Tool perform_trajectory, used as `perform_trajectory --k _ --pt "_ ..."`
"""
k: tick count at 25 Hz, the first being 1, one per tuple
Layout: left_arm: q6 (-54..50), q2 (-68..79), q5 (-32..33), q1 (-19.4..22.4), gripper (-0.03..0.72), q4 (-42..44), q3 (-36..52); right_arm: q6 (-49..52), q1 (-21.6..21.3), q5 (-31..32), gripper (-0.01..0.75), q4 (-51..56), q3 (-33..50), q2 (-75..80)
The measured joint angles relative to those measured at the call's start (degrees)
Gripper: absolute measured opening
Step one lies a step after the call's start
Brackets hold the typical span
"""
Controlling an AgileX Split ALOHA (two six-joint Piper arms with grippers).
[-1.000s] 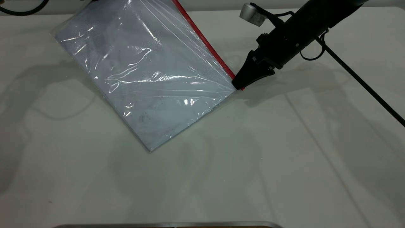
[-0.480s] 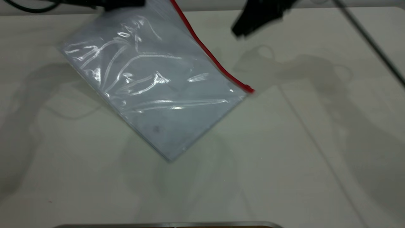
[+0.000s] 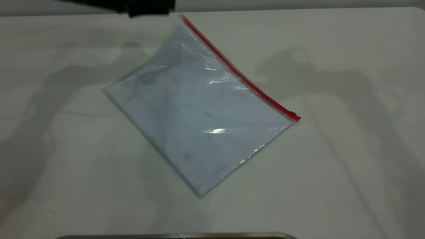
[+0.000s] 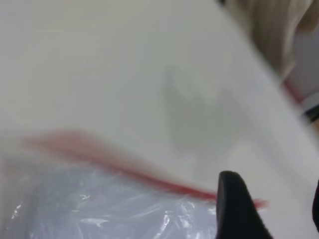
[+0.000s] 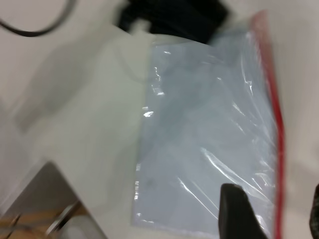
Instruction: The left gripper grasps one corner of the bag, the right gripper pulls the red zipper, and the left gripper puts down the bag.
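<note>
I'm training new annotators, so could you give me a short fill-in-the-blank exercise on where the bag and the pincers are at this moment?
1. The bag lies on the ____.
2. The red zipper has its slider at the end ____ from the left pincer.
3. In the exterior view the right pincer is ____.

Missing words: table; farthest; out of view
</note>
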Motion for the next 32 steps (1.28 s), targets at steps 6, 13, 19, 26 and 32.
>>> perform_trajectory --k 6,13,19,26,32 --pt "-12.99 -9.57 7.71 5.03 0.444 5.72 0.0 12.19 0.0 0.95 0.346 -13.38 0.37 -18.12" --pt "-25.96 -25.3 8.6 5.71 0.434 19.56 0.0 14.24 0.0 0.95 0.343 -17.43 16.78 -41.26" --pt "-39.34 -41.79 8.6 5.46 0.397 35.48 0.0 15.23 0.0 0.95 0.343 -22.95 37.96 -62.57" --pt "-49.19 -60.58 8.63 5.46 0.389 47.2 4.61 21.89 0.0 0.95 0.355 -31.27 57.64 -83.09" --pt "-50.73 -76.68 8.63 5.46 0.388 48.39 18.18 23.21 0.0 0.7 0.359 -31.87 71.51 -91.88"
